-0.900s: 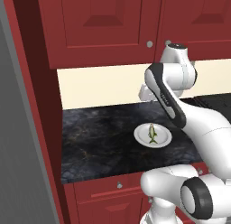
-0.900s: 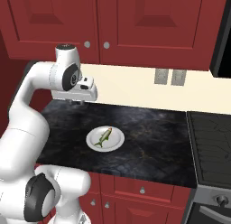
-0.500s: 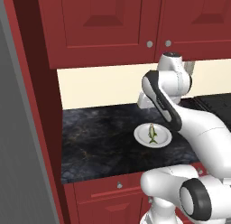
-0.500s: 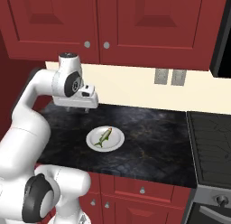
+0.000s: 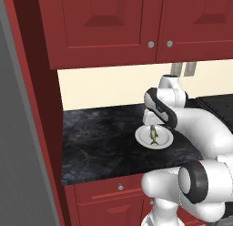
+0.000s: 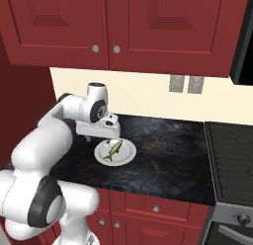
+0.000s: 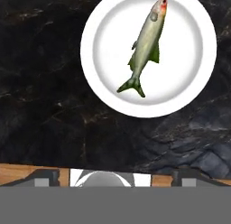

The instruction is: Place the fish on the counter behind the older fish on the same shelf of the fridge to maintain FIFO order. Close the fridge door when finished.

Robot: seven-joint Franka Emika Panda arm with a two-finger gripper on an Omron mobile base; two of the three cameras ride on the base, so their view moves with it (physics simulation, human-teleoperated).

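The fish (image 7: 146,43), slim and yellow-green with a reddish head, lies on a round white plate (image 7: 189,78) on the black counter (image 7: 49,101). In the base views the fish (image 5: 154,136) (image 6: 113,149) rests on that plate (image 5: 164,139) (image 6: 127,154) near the middle of the counter (image 5: 100,138) (image 6: 168,155). My gripper (image 5: 153,125) (image 6: 105,139) (image 7: 117,175) hangs just above the plate's near rim, pointing down. It is open, its fingertips (image 7: 46,175) stand far apart, and nothing is between them. A grey fridge panel (image 5: 18,156) fills the left edge of the left base view.
Dark red upper cabinets (image 6: 108,26) hang above the counter, and red drawers with silver knobs (image 6: 156,208) lie below it. A black stove (image 6: 232,160) adjoins the counter on the right. A tall red side panel (image 5: 43,129) separates the counter from the fridge.
The hand has come down from near the upper cabinets to just above the plate, and its jaws have stayed open. Fish and plate have not moved.
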